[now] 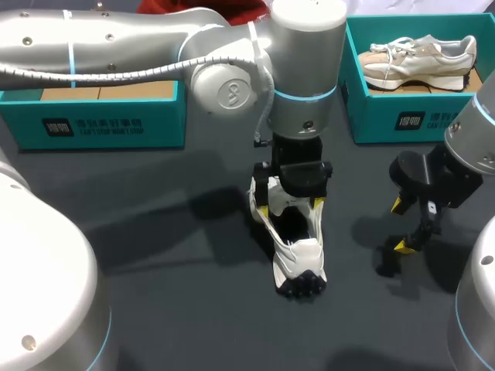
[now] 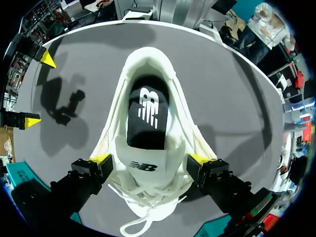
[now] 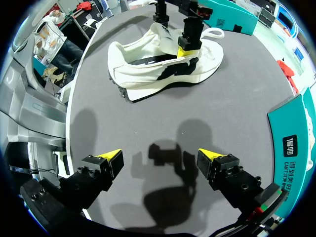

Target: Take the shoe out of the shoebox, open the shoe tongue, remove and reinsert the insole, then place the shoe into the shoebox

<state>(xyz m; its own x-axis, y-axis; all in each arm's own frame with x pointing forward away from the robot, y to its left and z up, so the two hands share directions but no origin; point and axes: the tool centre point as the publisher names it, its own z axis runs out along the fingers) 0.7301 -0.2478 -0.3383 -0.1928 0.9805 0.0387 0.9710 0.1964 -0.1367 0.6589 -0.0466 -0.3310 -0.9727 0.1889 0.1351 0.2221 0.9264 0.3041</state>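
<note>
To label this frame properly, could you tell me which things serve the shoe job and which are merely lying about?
Job: white lace-up sneaker, its black insole, left tool open over it, teal cardboard shoebox at left.
Lying about: beige lace-up sneaker in the second teal shoebox; right tool, open over bare table.

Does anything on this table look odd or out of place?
Nothing stands out: the white shoe sits upright on the table, under the open left gripper, and a beige shoe lies in its box.
</note>
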